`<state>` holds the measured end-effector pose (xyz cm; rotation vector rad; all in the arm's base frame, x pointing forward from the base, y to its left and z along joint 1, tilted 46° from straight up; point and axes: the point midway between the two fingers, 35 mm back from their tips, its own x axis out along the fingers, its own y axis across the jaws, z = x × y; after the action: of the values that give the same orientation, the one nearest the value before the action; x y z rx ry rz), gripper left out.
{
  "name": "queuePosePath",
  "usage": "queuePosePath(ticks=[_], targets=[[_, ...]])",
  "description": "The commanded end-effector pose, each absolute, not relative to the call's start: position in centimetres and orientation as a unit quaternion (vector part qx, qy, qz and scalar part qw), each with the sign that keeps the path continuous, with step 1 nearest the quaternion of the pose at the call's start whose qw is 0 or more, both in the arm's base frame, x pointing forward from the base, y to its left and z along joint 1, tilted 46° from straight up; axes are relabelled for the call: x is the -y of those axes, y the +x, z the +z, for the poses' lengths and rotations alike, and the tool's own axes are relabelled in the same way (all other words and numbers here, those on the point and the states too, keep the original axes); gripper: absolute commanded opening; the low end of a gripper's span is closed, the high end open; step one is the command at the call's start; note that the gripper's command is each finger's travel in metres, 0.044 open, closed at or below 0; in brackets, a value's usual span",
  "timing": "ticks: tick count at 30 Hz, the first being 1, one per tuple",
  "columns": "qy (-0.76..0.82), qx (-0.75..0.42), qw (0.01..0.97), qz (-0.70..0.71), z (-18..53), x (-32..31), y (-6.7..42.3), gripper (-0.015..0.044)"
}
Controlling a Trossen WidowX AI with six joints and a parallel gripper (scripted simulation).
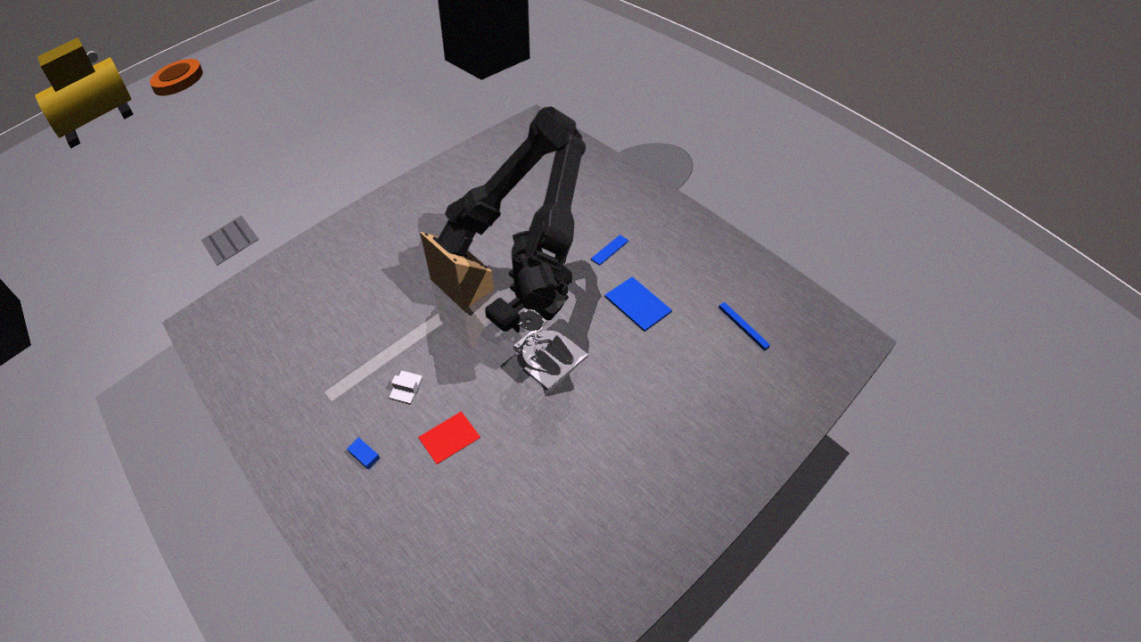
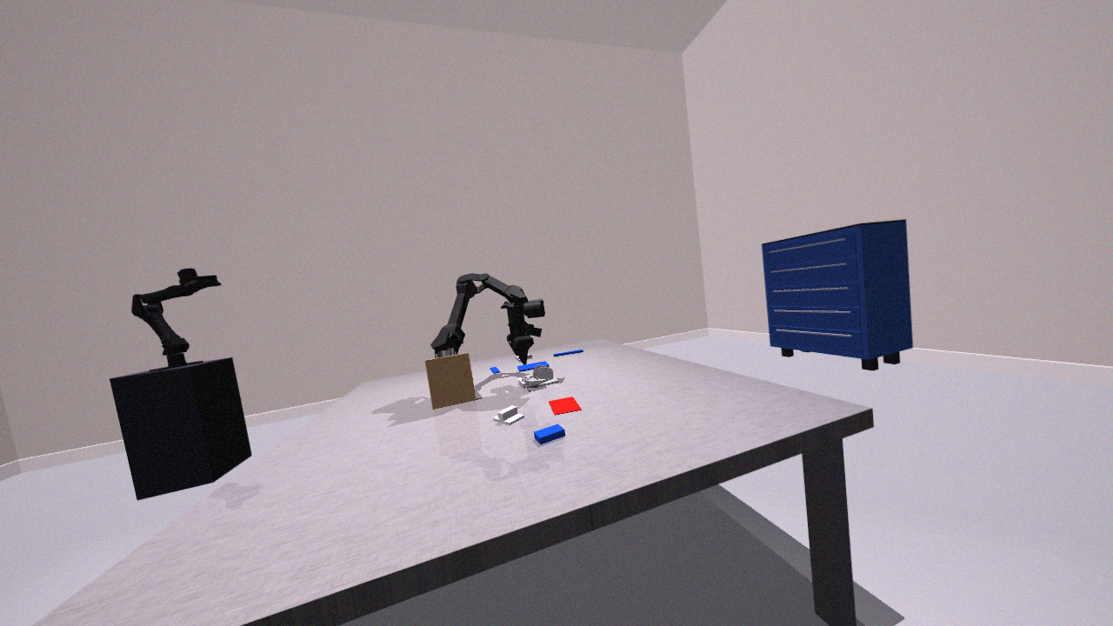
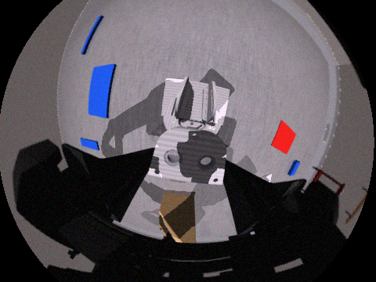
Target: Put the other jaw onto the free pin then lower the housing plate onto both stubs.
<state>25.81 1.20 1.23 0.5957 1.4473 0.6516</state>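
Note:
My gripper is shut on the pale housing plate, which spans between the two fingers and shows two round holes. The plate is above the table, beside the white gripper base and partly over its near end in the wrist view. On that base stand a left jaw and a right jaw, roughly side by side. The plate hides the pins, the stubs and most of the gear teeth, so I cannot tell whether the teeth mesh.
A wooden block stands near the arm's base. Around lie a blue plate, a red plate, a white bracket, a blue block and a pale strip.

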Motion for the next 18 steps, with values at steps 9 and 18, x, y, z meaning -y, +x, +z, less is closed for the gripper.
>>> queuePosePath(ticks=[9, 18], targets=[[0.26, -0.64, 0.663, 0.288, 0.1, -2.2, 26.0, 0.0351], [0.26, -0.64, 0.663, 0.288, -1.0, -3.3, 26.0, 0.0351]])
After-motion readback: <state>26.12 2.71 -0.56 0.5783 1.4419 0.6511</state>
